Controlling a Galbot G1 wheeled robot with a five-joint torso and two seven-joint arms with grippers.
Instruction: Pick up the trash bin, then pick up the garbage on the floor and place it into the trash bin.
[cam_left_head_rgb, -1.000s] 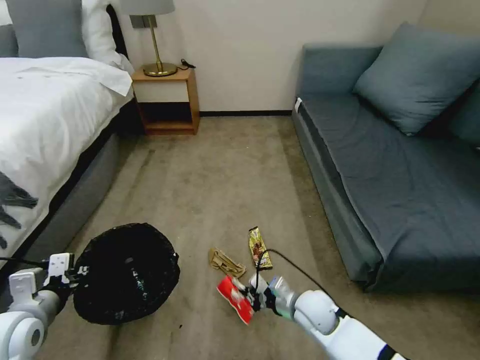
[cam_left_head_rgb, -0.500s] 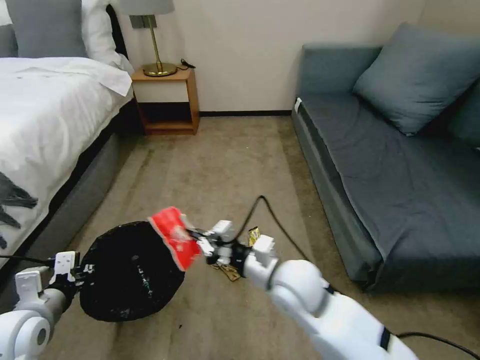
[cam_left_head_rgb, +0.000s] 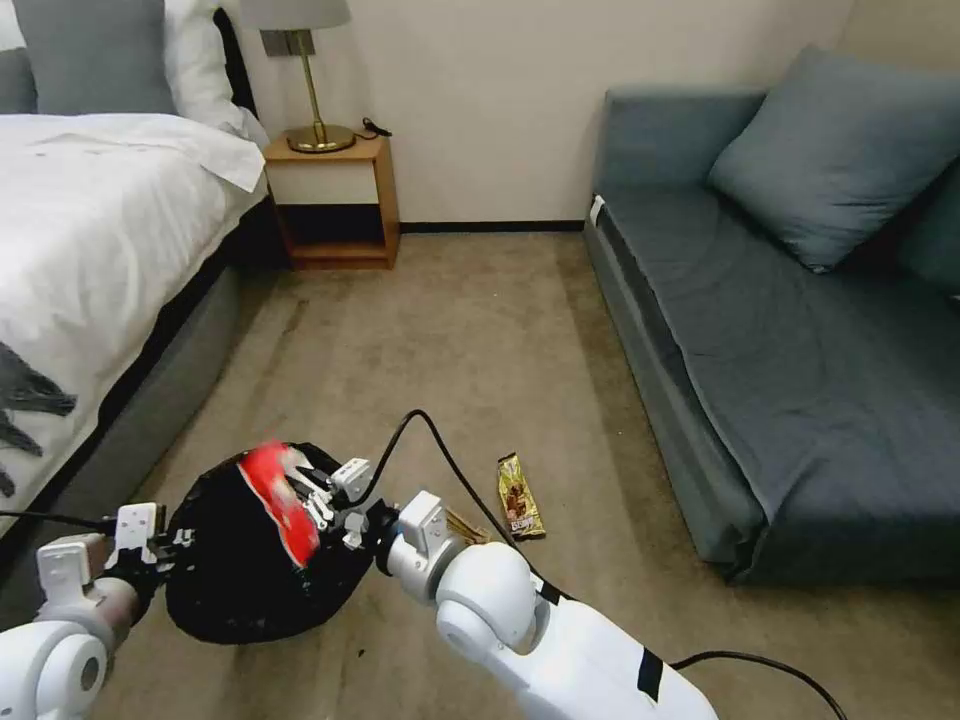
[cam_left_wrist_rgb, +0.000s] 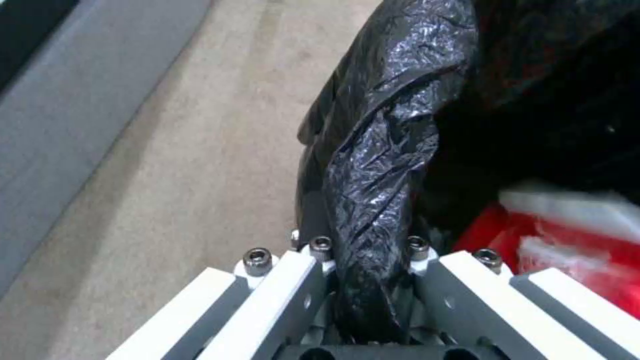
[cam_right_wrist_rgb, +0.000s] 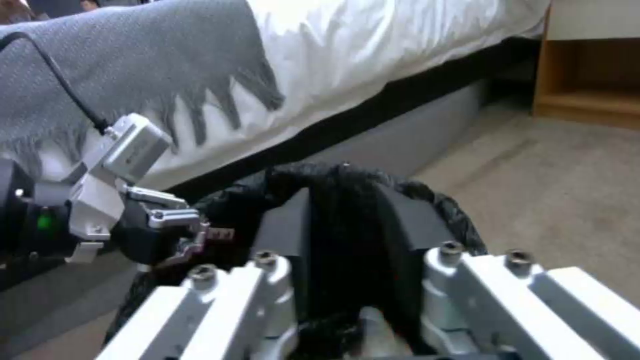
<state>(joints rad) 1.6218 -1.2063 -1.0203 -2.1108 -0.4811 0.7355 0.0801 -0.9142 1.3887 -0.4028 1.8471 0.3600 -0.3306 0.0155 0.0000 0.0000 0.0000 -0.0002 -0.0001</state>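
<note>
Open carpet (cam_left_head_rgb: 470, 330) runs far between bed (cam_left_head_rgb: 90, 260) left and sofa (cam_left_head_rgb: 760, 330) right; the trash bin (cam_left_head_rgb: 230, 590) blocks near left.

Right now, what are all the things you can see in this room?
trash bin: one, black bag liner, on the carpet by the bed
snack bag: one, red and white, over the bin's mouth
candy wrapper: one, gold-brown, on the carpet near the sofa
tan wrapper: one, partly hidden behind the right arm
bed: one, white sheets, left side
nightstand: one, wooden, by the far wall
lamp: one, gold stem, on the nightstand
sofa: one, blue-grey, right side
cushions: two, blue-grey, on the sofa
left end effector: clamped on the bin's rim
right end effector: over the bin, beside the snack bag
</note>
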